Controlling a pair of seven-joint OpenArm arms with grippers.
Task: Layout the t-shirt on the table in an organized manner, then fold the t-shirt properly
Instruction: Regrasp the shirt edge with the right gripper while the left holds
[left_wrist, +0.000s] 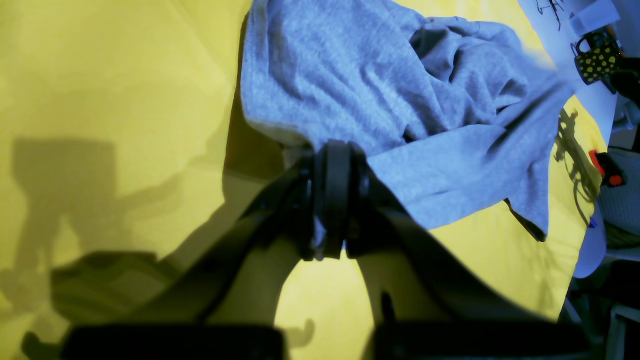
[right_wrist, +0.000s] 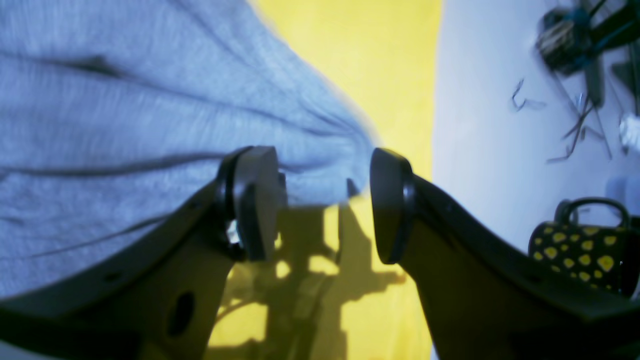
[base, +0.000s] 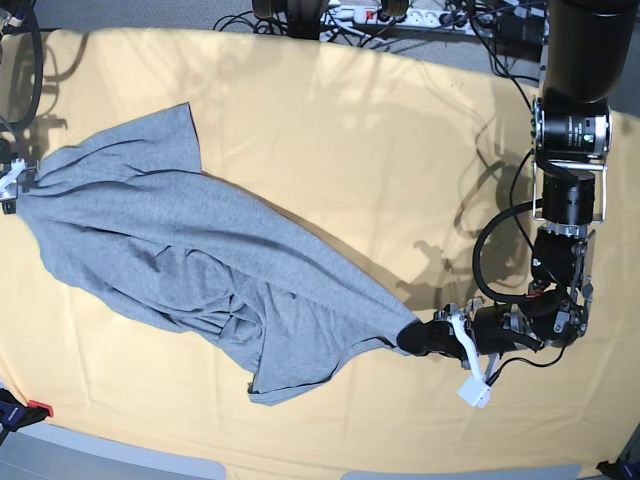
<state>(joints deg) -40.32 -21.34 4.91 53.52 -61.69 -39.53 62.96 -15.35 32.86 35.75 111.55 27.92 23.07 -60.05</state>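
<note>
Matt heathered knit cloth t-shirt (base: 180, 250), creased matt cloth-clad table (base: 380, 140), smooth black plastic left pincer (left_wrist: 332, 200)

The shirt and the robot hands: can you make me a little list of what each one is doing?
shirt: grey t-shirt, crumpled and stretched slantwise across the table
table cover: yellow cloth
left gripper: shut on one corner of the shirt
right gripper: open, shirt edge lying between its fingers
lettering: none showing
folded yet: no
mug: black with yellow spots, off to the side

Right arm (base: 8, 185) cut off by base-view edge.
</note>
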